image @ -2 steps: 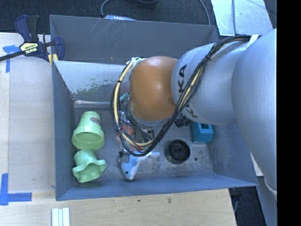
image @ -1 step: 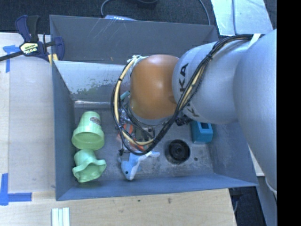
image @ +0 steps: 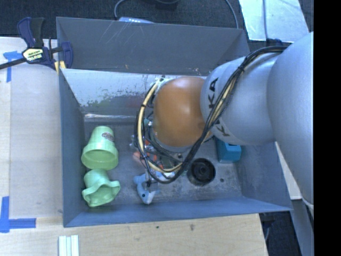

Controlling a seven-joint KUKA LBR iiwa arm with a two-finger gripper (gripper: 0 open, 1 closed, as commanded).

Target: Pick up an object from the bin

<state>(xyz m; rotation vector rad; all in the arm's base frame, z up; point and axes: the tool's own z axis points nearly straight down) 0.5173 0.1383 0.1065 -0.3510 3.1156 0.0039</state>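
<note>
My gripper [image: 147,163] hangs low over the middle of the bin floor, mostly covered by the arm's wrist. Right below it, toward the front wall, lies a small blue-grey lumpy thing [image: 144,189]; whether the gripper touches it I cannot tell. A black round disc-like thing [image: 202,171] lies just right of the gripper. To the gripper's left, a light green cup [image: 100,149] lies on its side with its mouth facing forward.
A second light green cup-like thing [image: 99,189] lies in the front left corner. A blue block [image: 229,151] sits at the right, partly under the arm. The big arm with its orange cover and cables spans the bin's right half.
</note>
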